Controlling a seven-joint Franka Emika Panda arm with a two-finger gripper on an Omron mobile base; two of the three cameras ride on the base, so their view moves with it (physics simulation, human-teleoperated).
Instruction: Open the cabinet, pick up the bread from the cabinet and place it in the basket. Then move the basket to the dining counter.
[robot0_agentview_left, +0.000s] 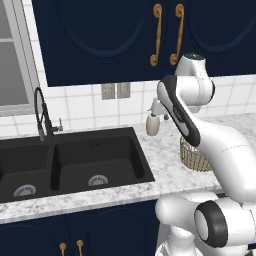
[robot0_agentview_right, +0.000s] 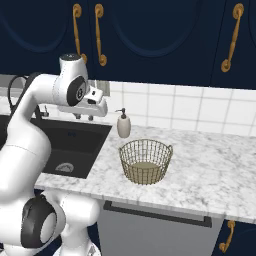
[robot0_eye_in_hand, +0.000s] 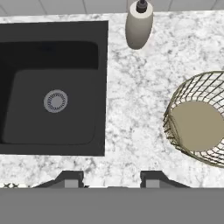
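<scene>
The navy cabinet (robot0_agentview_left: 100, 35) (robot0_agentview_right: 150, 35) hangs above the counter with its arched doors shut and its brass handles (robot0_agentview_left: 156, 35) side by side. The bread is hidden. Empty, the tan wire basket (robot0_agentview_left: 192, 157) (robot0_agentview_right: 146, 161) (robot0_eye_in_hand: 199, 118) stands upright on the marble counter, right of the sink. My gripper (robot0_agentview_left: 159, 116) (robot0_agentview_right: 84, 117) (robot0_eye_in_hand: 111, 178) hovers well above the counter between sink and basket, pointing down. It is open, with nothing between its fingers. The dining counter is out of view.
A black double sink (robot0_agentview_left: 75, 162) (robot0_eye_in_hand: 52, 87) with a dark faucet (robot0_agentview_left: 42, 112) lies to the left. A cream soap dispenser (robot0_agentview_left: 152, 124) (robot0_agentview_right: 123, 125) (robot0_eye_in_hand: 139, 26) stands by the tiled wall behind the basket. A window (robot0_agentview_left: 10, 60) is at far left.
</scene>
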